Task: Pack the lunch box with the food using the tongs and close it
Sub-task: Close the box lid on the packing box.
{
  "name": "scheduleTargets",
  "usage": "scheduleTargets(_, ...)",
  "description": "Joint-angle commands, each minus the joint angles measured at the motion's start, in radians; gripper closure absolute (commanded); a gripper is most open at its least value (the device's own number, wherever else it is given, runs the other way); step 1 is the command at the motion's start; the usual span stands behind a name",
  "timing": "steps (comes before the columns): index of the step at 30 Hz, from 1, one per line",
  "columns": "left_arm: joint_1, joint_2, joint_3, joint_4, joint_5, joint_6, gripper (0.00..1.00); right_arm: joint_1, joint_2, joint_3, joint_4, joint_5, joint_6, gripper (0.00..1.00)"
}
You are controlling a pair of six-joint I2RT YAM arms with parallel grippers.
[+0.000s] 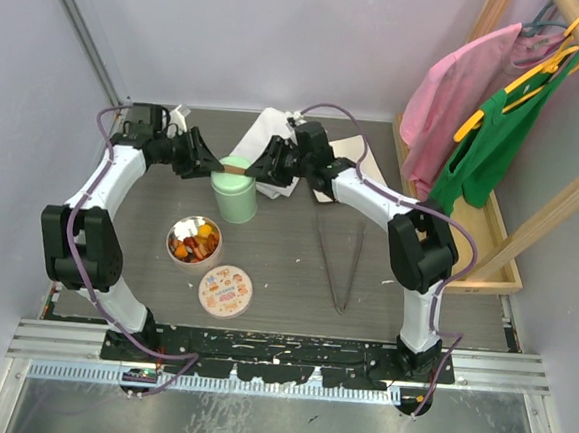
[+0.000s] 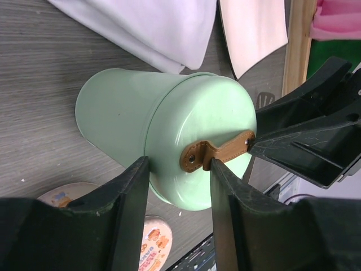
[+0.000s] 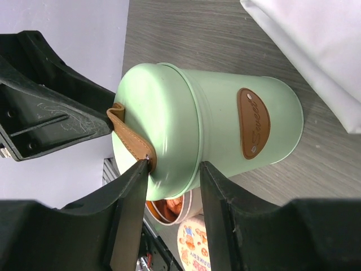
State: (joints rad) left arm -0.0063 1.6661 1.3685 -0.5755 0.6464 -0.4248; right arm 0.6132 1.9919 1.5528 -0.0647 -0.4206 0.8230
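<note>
The lunch box is a mint-green can standing upright at the back centre. Its lid carries a brown strap. My left gripper comes in from the left and is shut on the lid's rim: one finger lies against the lid's side, the other sits on top by the strap. My right gripper pinches the opposite rim in the same way, one fingertip at the strap's end. The food lies heaped in a small round tin in front of the box. The tongs lie on the table to the right, untouched.
A round printed tin lid lies near the front, below the food tin. A white cloth and a pale board lie behind the box. A wooden rack with pink and green clothes stands along the right side.
</note>
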Motion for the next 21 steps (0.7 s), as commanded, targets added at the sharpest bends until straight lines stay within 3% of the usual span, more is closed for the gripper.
scheduleTargets(1, -0.086, 0.017, -0.044, -0.06, 0.085, 0.043, 0.58, 0.005, -0.089, -0.111, -0.082, 0.042, -0.033, 0.54)
scheduleTargets(12, -0.203, -0.074, -0.094, -0.105, 0.092, 0.049, 0.47, 0.004, -0.329, -0.515, 0.088, 0.098, 0.037, 0.58)
scheduleTargets(16, -0.21, -0.086, -0.124, -0.08, 0.092, 0.029, 0.45, -0.015, -0.315, -0.642, 0.235, 0.038, 0.09, 0.59)
scheduleTargets(21, -0.227, -0.08, -0.1, -0.096, 0.097, 0.035, 0.43, -0.04, -0.275, -0.68, 0.206, 0.055, 0.114, 0.6)
